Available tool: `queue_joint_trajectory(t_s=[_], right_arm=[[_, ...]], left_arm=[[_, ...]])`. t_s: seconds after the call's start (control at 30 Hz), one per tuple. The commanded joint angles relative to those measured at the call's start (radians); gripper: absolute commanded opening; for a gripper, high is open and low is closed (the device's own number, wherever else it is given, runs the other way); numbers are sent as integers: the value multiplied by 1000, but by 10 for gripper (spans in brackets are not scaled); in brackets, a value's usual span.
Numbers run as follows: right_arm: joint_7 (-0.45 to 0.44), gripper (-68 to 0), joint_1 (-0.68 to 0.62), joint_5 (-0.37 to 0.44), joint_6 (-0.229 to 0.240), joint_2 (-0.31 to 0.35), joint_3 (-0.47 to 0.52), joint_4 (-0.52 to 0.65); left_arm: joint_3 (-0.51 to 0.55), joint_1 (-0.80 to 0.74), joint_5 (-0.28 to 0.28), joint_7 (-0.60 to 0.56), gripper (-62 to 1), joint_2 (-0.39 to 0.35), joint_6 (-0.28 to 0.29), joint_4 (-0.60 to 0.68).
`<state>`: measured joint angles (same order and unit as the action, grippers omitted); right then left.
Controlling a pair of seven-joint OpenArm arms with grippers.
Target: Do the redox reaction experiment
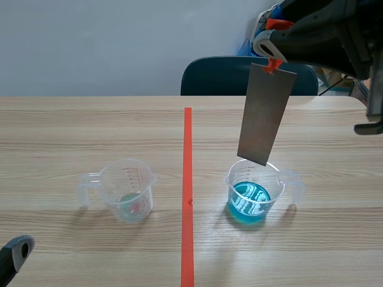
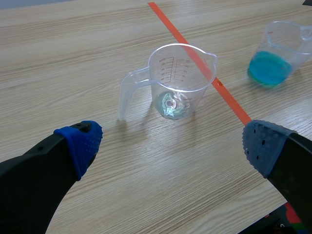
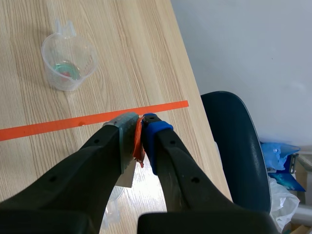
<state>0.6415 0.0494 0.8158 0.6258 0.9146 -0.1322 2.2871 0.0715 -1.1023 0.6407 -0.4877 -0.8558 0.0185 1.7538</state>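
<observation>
The left gripper [image 2: 170,144] sits lowest and nearest, at the table's near left corner. Its blue-padded fingers are spread wide with nothing between them.

Ahead of it stands the clear measuring cup [image 2: 178,78] on the wooden table [image 1: 60,131], left of the orange-red tape line [image 1: 187,197]. The cup is upright, its handle points away from the line, and there is only a faint greenish tint at its bottom.

Across the line, well apart from it, stands the second measuring cup [image 1: 254,191]. It is also upright and holds blue liquid [image 1: 250,200] in its lower part, with its handle turned toward the right arm's side.

Above that cup hangs the metal strip [image 1: 265,113] — a flat grey plate, tilted, with its lower edge at the cup's far rim and clear of the liquid's surface. Its top end is caught in an orange clip [image 1: 273,63].

The right gripper [image 3: 140,134] is raised high over the table with its fingers pressed together on the clip, and the strip dangles beneath it.

Beyond the table's far edge is a dark blue chair [image 1: 227,75] — behind it, a pale wall.
</observation>
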Motion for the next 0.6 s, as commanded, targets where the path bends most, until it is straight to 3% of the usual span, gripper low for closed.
queue_joint_trajectory(t_s=[0.0, 0.57], right_arm=[[-8, -669, 12, 1, -4, 7, 11, 7], [-8, -669, 18, 3, -3, -7, 8, 7]], left_arm=[[4, 3, 3, -17, 8, 8, -2, 10], [4, 3, 3, -17, 8, 8, -2, 10]])
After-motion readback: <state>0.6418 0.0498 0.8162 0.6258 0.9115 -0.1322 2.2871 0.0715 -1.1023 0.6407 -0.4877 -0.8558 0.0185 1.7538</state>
